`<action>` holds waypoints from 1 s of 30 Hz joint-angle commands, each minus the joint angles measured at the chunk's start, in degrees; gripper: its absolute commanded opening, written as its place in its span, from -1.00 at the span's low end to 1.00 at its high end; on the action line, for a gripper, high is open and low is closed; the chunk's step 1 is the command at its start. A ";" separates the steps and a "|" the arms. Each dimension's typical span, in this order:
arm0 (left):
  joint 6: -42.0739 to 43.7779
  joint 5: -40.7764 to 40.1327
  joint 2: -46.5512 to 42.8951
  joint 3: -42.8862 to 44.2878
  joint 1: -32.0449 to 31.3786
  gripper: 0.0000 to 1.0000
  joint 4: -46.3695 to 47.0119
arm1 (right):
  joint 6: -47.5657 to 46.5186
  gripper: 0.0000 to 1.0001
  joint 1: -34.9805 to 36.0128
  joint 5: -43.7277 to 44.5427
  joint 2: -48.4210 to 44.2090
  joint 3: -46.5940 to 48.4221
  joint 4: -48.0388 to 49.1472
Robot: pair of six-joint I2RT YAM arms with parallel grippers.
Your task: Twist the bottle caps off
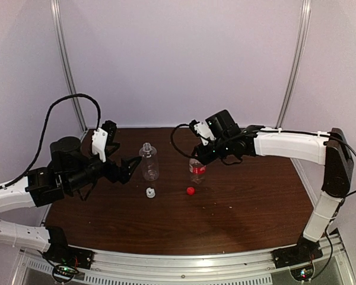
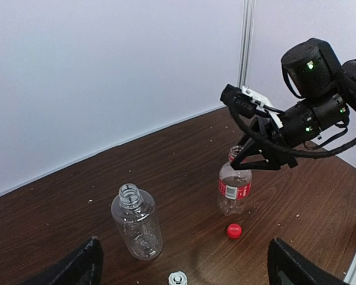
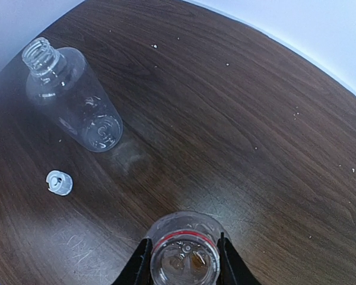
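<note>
The upright red-labelled bottle (image 1: 196, 170) is clenched at its open neck by the right pincer (image 1: 200, 155), directly above it. The left pincer (image 1: 130, 167) is seen released, just beside the plain bottle (image 1: 149, 161). The white cap (image 1: 150, 192) and red cap (image 1: 190, 190) are found loose on the worktop (image 1: 243, 208).

- A brown wooden table (image 1: 243, 208) has four small things on it.
- A clear bottle (image 1: 149, 162) stands open, with a white cap (image 1: 150, 192) near it.
- A bottle with a red band (image 1: 196, 171) stands open, with a red cap (image 1: 190, 191) near it.
</note>
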 commanded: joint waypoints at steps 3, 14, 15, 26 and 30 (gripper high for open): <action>-0.39 -1.16 -0.47 0.45 -0.06 0.95 0.97 | 0.37 -0.67 -0.46 -1.38 3.29 1.65 3.86; -0.59 -1.43 -0.82 -0.66 -0.05 0.95 1.14 | 0.51 -0.47 -0.50 -1.93 2.57 -2.22 7.77; -0.58 -1.58 -0.85 -0.86 -0.10 0.95 1.27 | 0.51 -0.45 -0.43 -1.86 2.18 -2.89 8.38; -0.67 -1.95 -1.29 -0.58 -0.10 0.95 0.95 | 0.68 0.12 -0.49 -2.31 -0.23 -5.57 9.17; -0.35 -2.33 -1.10 -0.63 -0.08 0.95 0.96 | 0.51 0.37 -0.42 -1.87 -1.18 -6.22 9.37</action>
